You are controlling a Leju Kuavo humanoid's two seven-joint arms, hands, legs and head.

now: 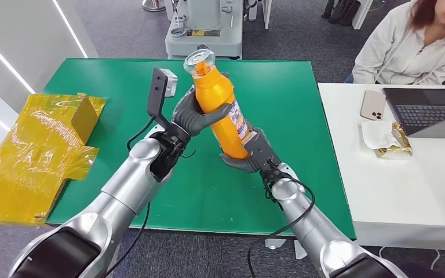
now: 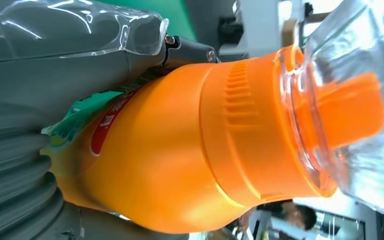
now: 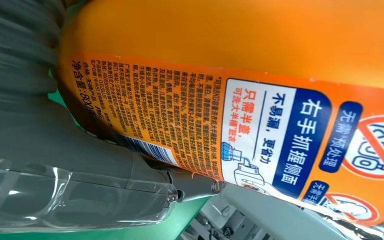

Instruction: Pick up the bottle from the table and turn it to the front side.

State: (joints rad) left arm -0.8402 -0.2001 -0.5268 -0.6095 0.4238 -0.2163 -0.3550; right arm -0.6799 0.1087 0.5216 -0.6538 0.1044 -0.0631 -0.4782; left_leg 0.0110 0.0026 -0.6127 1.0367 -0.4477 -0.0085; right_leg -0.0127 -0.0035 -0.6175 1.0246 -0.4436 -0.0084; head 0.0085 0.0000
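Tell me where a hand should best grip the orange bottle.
Probably the waist of the orange bottle, from the sides. It narrows there below the wide clear cap, which looks slippery. Left hand holds the upper body, right hand the base.

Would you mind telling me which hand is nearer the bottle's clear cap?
Left. The left hand grips the bottle at its upper body, just below the cap; the right hand holds the base, farther off.
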